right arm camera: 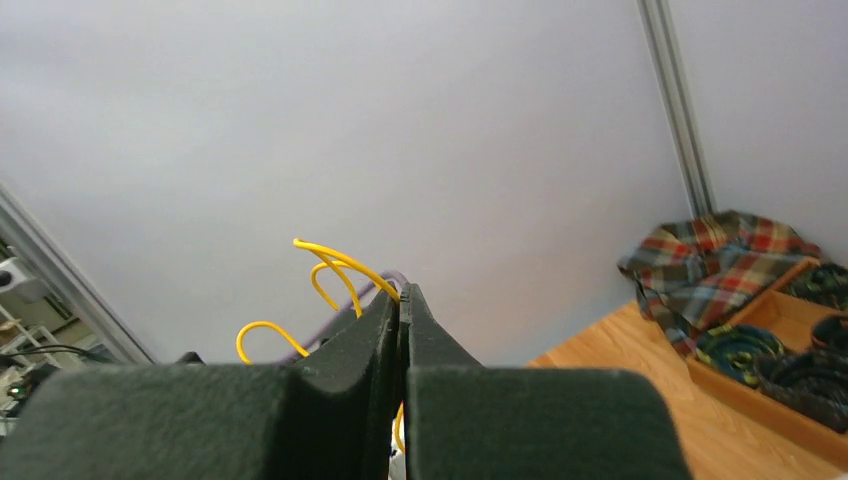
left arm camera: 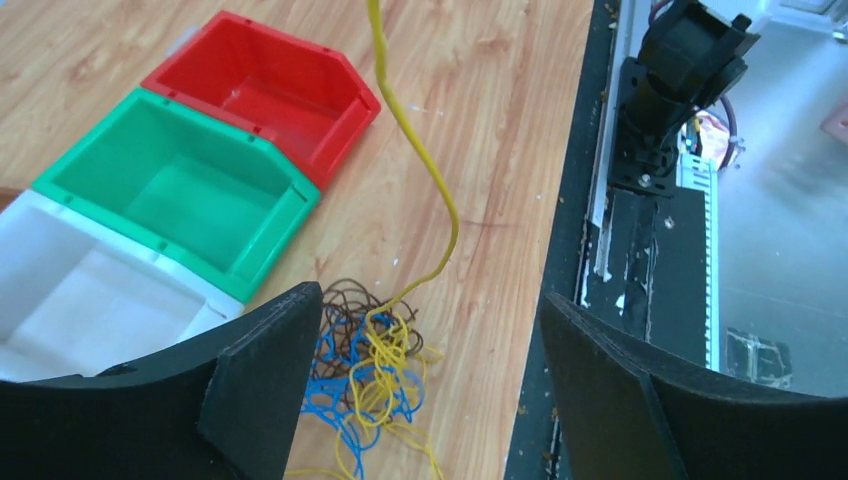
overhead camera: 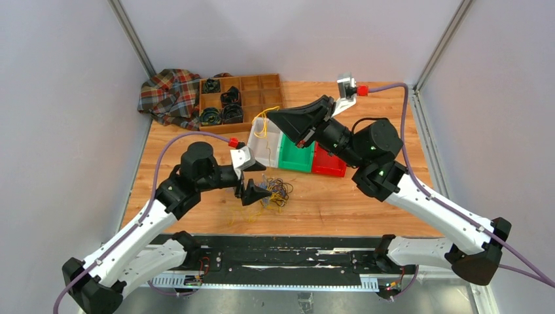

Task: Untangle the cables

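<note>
Wooden desk (overhead camera: 366, 203) bears everything. Raised above it, the right tool (right arm camera: 403, 300) is clamped on a thin yellow wire (left arm camera: 420, 150); the left tool (left arm camera: 428, 305), jaws apart, hovers nearer, directly over the tangle of thin yellow, blue and dark cables (left arm camera: 365, 375) from which that wire climbs.

1. The cables (left arm camera: 370, 385) are found tangled on the table (overhead camera: 366, 203), just ahead of the left gripper (left arm camera: 430, 320).
2. One strand (left arm camera: 430, 170) is led from them up to the right gripper (overhead camera: 271, 116).
3. A row of bins (overhead camera: 296, 157) is set beneath the right gripper.
4. A compartment tray (overhead camera: 262, 84) and a cloth (overhead camera: 169, 95) are placed beyond it, leftward.
</note>
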### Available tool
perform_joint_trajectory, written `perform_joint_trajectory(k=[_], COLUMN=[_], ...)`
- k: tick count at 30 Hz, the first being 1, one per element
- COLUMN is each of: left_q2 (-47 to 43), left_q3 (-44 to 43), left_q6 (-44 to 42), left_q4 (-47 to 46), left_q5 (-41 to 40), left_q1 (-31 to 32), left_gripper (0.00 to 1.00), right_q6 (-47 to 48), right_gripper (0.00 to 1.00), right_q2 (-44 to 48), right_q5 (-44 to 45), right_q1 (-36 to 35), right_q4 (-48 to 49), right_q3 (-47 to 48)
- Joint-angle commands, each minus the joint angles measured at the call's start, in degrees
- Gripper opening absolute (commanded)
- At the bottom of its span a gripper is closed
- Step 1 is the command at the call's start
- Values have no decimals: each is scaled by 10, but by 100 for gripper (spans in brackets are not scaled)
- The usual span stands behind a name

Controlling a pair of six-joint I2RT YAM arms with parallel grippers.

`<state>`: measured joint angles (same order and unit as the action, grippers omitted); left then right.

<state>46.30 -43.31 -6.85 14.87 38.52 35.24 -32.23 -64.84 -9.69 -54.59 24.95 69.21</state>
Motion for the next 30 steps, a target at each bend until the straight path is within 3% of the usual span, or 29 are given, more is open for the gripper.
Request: perform_joint_trajectory(k=[1, 8, 10, 12, 14, 17, 19, 25, 30], left_q2=[22, 48, 37, 22, 13, 11, 11, 27, 30], left_q3=[-6, -34, -54, -75, -112, -189, -237, -336, -361], left_q6=[16, 28, 29, 25, 9, -31, -56, -71, -67], left_q4=[-80, -99, -81, -59, -23, 44, 74, 142, 155], left_q5=[11, 0, 5, 4, -3, -32, -45, -40, -45], left_q1=[9, 9, 9, 9, 9, 9, 9, 9, 9], left_gripper=[81, 38, 15, 2, 1, 1, 1, 1, 1], right_q6=[-26, -35, -31, -26, -10, 39, 67, 107, 134], right_gripper=[1, 1, 1, 1, 6, 42, 56, 65, 69], right_q2=[-4, -6, -1, 8, 22, 51, 64, 52, 13], right_q5=[-19, -19, -17, -8, 0, 23, 28, -36, -85], right_q1=[7, 7, 7, 7, 7, 7, 7, 7, -9], right_q4=[67, 81, 79, 83, 89, 61, 54, 68, 126], right_q3=[26, -2, -18, -45, -78, -126, -161, -222, -221])
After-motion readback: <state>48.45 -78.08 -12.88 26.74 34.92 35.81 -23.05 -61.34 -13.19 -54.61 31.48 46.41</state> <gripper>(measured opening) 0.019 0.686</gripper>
